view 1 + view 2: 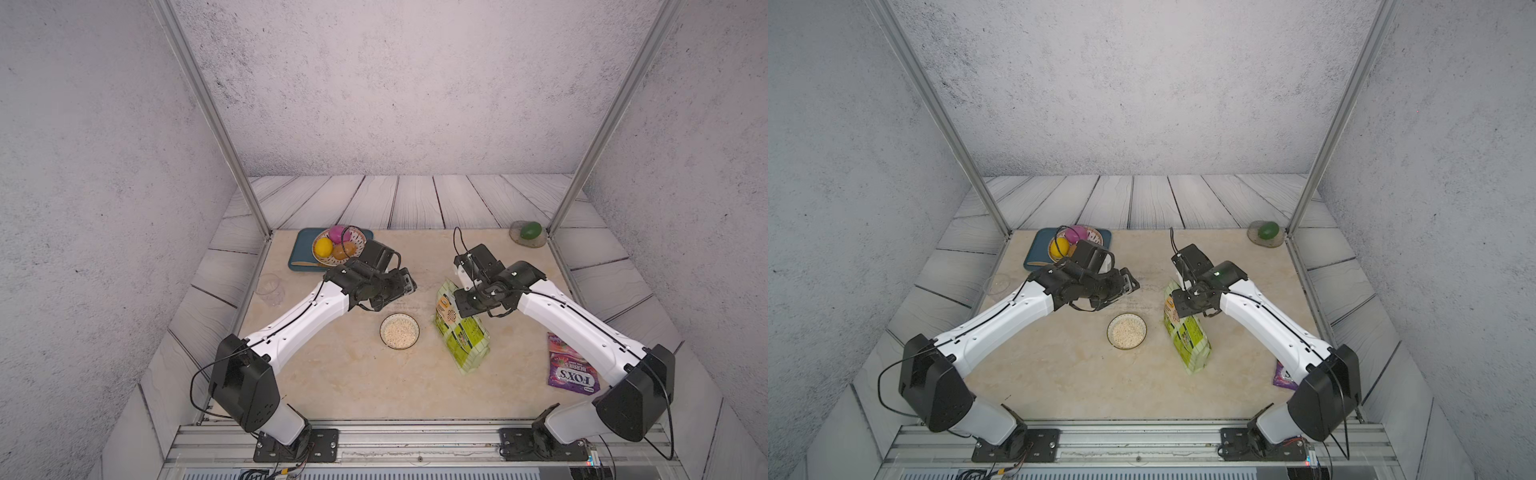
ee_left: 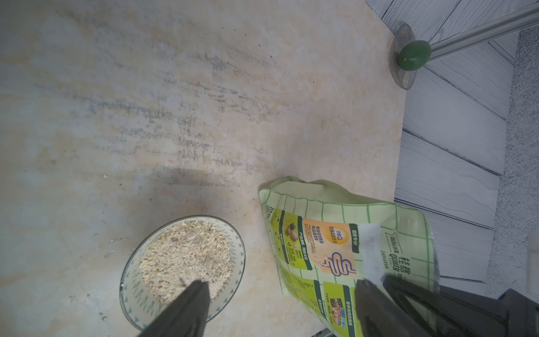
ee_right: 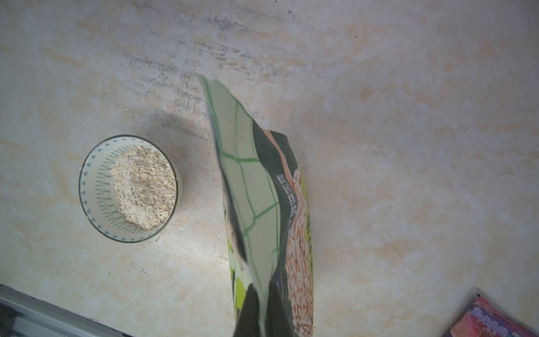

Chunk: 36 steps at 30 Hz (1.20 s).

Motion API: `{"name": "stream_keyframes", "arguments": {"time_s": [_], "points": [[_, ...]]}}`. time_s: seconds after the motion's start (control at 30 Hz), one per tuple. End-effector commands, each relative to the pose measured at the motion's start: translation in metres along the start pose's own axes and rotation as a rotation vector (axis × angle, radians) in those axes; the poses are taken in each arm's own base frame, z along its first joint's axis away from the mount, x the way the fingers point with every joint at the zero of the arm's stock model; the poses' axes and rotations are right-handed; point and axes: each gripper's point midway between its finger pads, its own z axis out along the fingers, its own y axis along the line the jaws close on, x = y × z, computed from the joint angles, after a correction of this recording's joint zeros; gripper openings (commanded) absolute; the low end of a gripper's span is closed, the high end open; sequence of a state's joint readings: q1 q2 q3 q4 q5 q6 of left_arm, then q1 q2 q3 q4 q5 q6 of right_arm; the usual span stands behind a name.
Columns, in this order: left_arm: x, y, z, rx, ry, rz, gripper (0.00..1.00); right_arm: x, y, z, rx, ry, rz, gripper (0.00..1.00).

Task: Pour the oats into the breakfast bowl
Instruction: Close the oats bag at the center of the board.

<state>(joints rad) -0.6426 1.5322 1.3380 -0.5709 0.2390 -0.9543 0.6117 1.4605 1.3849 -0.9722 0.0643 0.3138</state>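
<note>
Standing on its base right under the right end effector (image 3: 264,287): a lime-green pouch (image 3: 256,189) with a green grid, an orange panel and dark print, its top flap clamped between the closed fingers. Just beside the pouch, on the side toward the left end effector (image 2: 281,281), not touching: the small round breakfast bowl (image 3: 96,186), white inside with dark radiating lines and a dark rim. Heaped in the bowl: the oats (image 3: 143,186), pale beige flakes. Reaching in with elbows bent: the right arm (image 1: 573,324), wrist tipped down over the pouch, and the left arm (image 1: 299,316), end effector hovering with fingers wide apart, nothing between them, bowl and pouch both near and lower. Around it all, grey speckled walls (image 1: 374,83) and grey planks (image 1: 415,199), then a beige marbled surface (image 1: 332,382). Well beyond the left end effector: a blue tray (image 1: 300,249) with a patterned dish (image 1: 362,237) of coloured fruit (image 1: 323,247). Well apart from the right end effector: a purple FOX'S candy bag (image 1: 571,370) lying flat, and farther off a green fruit (image 1: 531,230) on a round mat (image 1: 517,240).
</note>
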Motion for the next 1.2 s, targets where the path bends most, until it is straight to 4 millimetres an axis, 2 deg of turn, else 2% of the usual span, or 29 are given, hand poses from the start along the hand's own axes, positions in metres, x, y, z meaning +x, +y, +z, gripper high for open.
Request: {"name": "stream_keyframes", "arguments": {"time_s": [0.0,0.03,0.17,0.27,0.4,0.43,0.47,0.53,0.8,0.93,0.97,1.07,1.17], "points": [[-0.003,-0.007,-0.011,0.013,-0.024,0.009,0.84,-0.02,0.0,-0.011,0.003,-0.062,0.004,0.28],[-0.003,-0.007,-0.011,0.014,-0.023,0.01,0.84,-0.018,0.001,-0.009,0.004,-0.039,-0.006,0.32],[-0.003,-0.007,-0.012,0.013,-0.025,0.01,0.83,-0.013,-0.004,-0.001,0.037,0.012,-0.037,0.34],[-0.003,-0.007,-0.013,0.014,-0.024,0.012,0.84,-0.013,-0.008,-0.002,0.061,-0.003,-0.042,0.44],[-0.003,-0.008,-0.015,0.017,-0.026,0.009,0.83,-0.016,-0.002,0.005,0.031,-0.003,-0.06,0.49],[-0.003,-0.009,-0.016,0.019,-0.026,0.011,0.83,-0.017,-0.002,0.007,0.035,0.006,-0.061,0.47],[-0.003,-0.009,-0.016,0.018,-0.027,0.01,0.83,-0.017,-0.003,0.009,0.043,0.019,-0.062,0.36],[-0.003,-0.009,-0.017,0.018,-0.027,0.008,0.84,-0.02,-0.004,0.011,0.055,0.028,-0.065,0.01],[-0.003,-0.01,-0.017,0.02,-0.028,0.01,0.83,-0.045,-0.008,-0.019,0.084,-0.11,-0.07,0.0],[-0.003,-0.01,-0.015,0.023,-0.023,0.009,0.83,-0.035,-0.005,-0.01,0.063,-0.065,-0.116,0.0],[-0.003,-0.011,-0.015,0.025,-0.023,0.008,0.83,-0.032,-0.005,-0.007,0.063,-0.046,-0.124,0.04],[-0.002,-0.009,-0.015,0.022,-0.02,0.008,0.83,-0.028,-0.004,0.002,0.065,-0.005,-0.137,0.26],[-0.001,-0.008,-0.015,0.018,-0.019,0.008,0.83,-0.035,-0.002,0.008,0.062,-0.01,-0.144,0.32]]}}
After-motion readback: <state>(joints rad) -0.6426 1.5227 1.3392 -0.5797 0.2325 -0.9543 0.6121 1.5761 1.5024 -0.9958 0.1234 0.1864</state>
